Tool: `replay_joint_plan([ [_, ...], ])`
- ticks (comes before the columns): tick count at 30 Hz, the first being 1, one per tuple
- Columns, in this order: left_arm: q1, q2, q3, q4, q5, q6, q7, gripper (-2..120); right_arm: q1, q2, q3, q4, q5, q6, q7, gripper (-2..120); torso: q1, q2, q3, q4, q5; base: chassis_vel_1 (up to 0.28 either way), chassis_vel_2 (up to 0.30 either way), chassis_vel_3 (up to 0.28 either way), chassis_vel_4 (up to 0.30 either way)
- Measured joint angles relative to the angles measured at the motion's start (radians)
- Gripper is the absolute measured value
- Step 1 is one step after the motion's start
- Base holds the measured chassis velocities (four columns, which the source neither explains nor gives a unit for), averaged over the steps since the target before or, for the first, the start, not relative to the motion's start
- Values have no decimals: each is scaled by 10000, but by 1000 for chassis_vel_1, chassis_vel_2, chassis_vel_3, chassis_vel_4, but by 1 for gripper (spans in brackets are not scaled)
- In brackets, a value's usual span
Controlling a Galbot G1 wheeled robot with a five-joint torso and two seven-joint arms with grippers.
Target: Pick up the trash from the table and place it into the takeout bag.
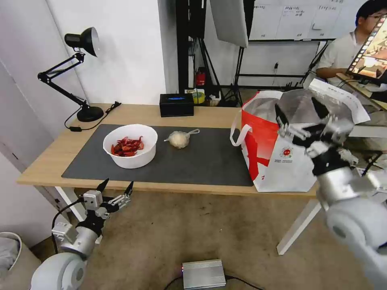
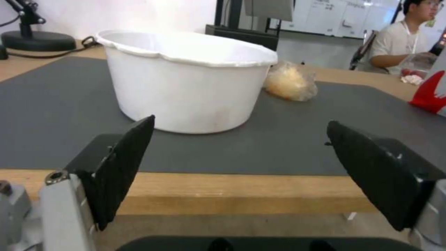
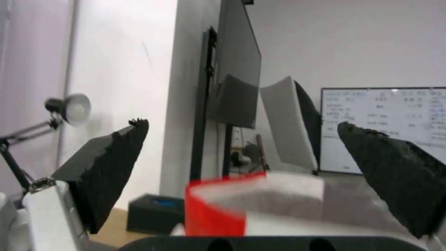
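Two pieces of trash lie on the grey mat (image 1: 201,161): a white bowl (image 1: 130,151) holding red shells (image 1: 127,146), and just beside it a knotted clear bag (image 1: 179,139). At the table's (image 1: 48,155) right end stands the takeout bag (image 1: 278,161), mouth open. Over it hovers the right gripper (image 1: 302,114), fingers spread, empty. Just in front of the table's front edge, the left gripper (image 1: 116,187) gapes empty.

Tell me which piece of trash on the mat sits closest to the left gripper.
The white bowl of crayfish shells: it sits on the mat's near-left part, just beyond the left gripper, while the small knotted bag lies farther back toward the takeout bag.
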Motion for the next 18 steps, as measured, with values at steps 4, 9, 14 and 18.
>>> replay_joint_plan([
  [4,-11,-39,18,30,11,3,-99,100,-521,578,26,-215,-869,409,-85,100,0,0,0,0,0,0,0,0,0],
  [9,-11,-70,-17,43,76,1,-166,100,-1073,1324,-71,-656,-1752,872,-87,100,0,1,0,1,0,0,0,0,0],
  [14,15,-198,-51,39,132,-42,-451,100,-1677,2218,-383,-1213,-2413,954,341,100,0,1,0,1,1,0,0,0,0],
  [18,57,-283,-4,39,223,-61,-515,100,-1967,2684,-749,-1343,-2745,709,673,100,0,1,0,0,1,0,0,0,0],
])
